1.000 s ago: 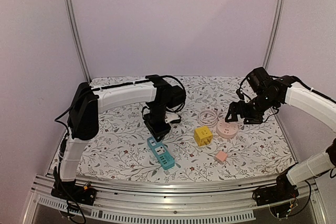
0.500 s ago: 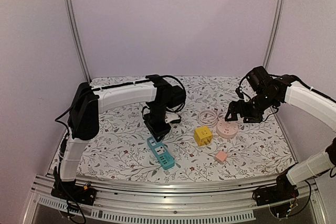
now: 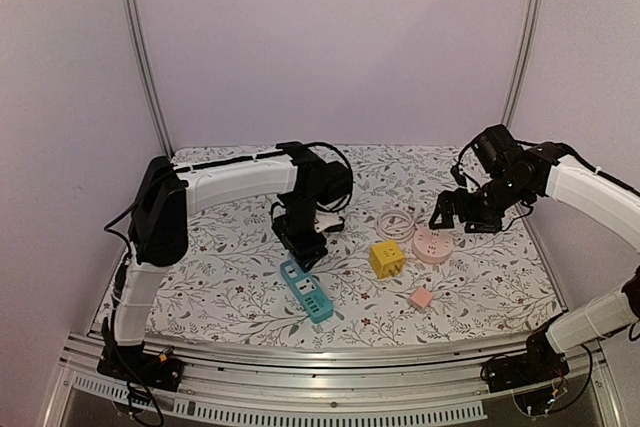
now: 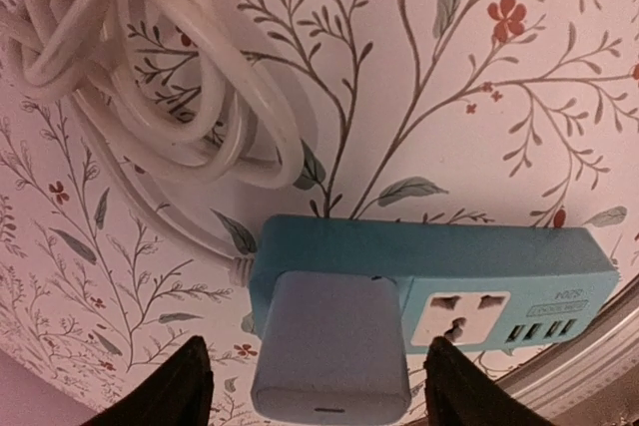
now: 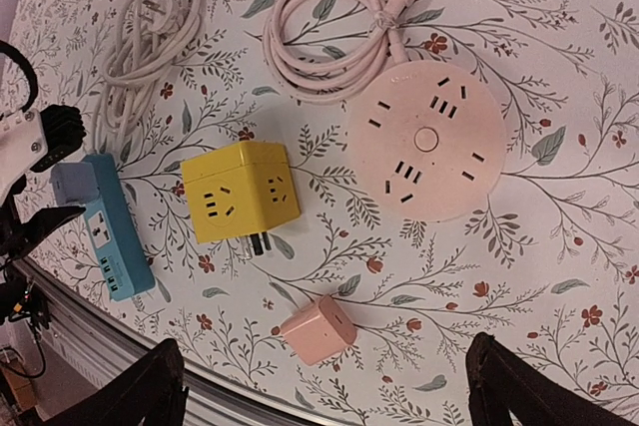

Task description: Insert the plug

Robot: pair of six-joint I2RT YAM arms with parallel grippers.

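A pale blue-grey plug (image 4: 334, 351) sits pushed into the left end socket of the teal power strip (image 4: 479, 256). My left gripper (image 4: 324, 391) hangs straight over it and is open: each dark finger stands clear of the plug's sides with patterned cloth showing in the gaps. In the top view the left gripper (image 3: 303, 252) is at the far end of the strip (image 3: 308, 294). My right gripper (image 3: 455, 215) hovers high over the right side of the table, open and holding nothing. The right wrist view shows the plug (image 5: 72, 180) on the strip (image 5: 112, 236).
A white coiled cable (image 4: 160, 67) lies just behind the strip. A yellow cube socket (image 5: 238, 190), a small pink adapter (image 5: 319, 328), a round pink socket (image 5: 429, 142) and its coiled pink cord (image 5: 329, 27) lie mid-table. The metal front rail (image 3: 300, 357) is near the strip.
My left gripper's jaws have spread apart and let go of the plug, which stays seated in the strip. The right arm has hardly moved.
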